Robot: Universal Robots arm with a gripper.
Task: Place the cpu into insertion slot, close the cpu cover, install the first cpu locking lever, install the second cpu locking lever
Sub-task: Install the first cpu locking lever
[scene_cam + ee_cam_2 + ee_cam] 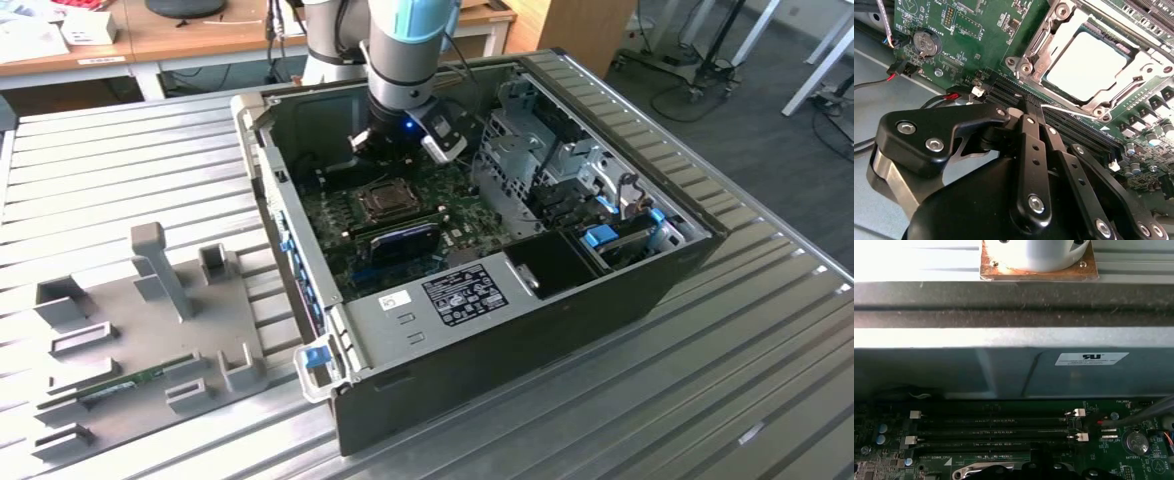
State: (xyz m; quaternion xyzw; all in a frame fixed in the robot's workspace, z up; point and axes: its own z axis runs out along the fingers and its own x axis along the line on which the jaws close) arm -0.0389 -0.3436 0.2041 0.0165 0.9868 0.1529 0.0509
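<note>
already the cpu lies flat, face up, under the cpu cover; pincer closed, empty.

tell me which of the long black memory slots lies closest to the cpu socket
The memory slot directly bordering the socket's silver frame; the other slots lie beyond it, toward the gripper.

A robotics lab: open computer case on a ribbed metal workbench, wooden desks behind, carpeted floor

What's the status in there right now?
Black pincer shut, empty, beside black memory slots. Pale square cpu seated under silver metal frame cover. Nothing in the way.
</note>
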